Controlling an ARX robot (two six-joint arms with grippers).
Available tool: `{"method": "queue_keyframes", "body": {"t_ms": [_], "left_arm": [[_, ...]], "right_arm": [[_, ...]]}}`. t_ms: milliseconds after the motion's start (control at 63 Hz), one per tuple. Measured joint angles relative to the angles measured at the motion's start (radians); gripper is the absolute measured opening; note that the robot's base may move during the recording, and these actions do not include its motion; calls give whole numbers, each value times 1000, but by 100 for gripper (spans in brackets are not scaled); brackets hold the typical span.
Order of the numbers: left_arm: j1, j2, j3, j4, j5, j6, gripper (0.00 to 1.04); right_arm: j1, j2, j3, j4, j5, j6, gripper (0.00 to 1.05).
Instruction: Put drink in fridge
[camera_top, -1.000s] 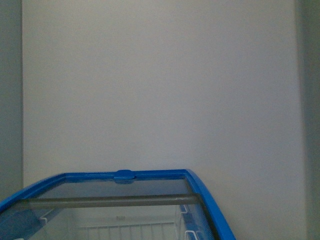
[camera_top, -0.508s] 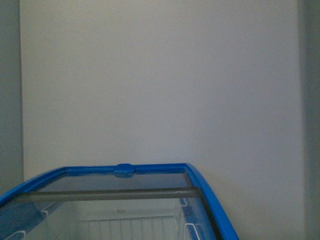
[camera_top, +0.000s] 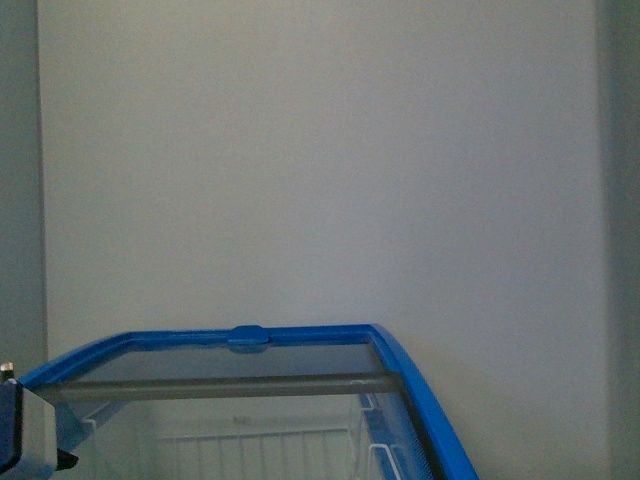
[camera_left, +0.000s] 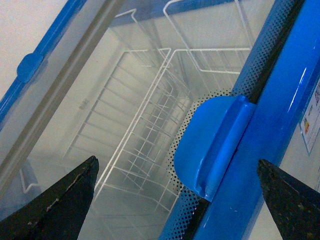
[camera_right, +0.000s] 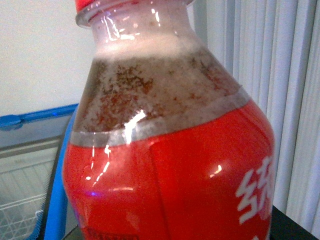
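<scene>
Left arm crept into frame, lower left — left gripper gapes empty by the fridge rim. Right gripper's hold on the drink — can't tell.

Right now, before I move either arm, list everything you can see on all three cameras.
fridge: one, blue rim, low in the front view
lid handle: one, blue, on the lid's frame
wire baskets: at least two, white, inside the fridge
drink: one, red label and cap, fills the right wrist view
wall: white, behind the fridge
blinds: white slats, behind the drink
left gripper: black fingers, open, above the lid handle
right gripper: hidden by the drink, state unclear
</scene>
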Motion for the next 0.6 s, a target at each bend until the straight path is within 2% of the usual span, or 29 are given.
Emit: {"method": "queue_keyframes", "body": {"t_ms": [238, 603], "left_arm": [[-9, 122, 105, -21, -32, 104, 97], [-42, 296, 313, -16, -27, 115, 97]], "right_arm": [[0, 0, 0, 0, 0, 0, 41], [0, 0, 0, 0, 0, 0, 41]]}}
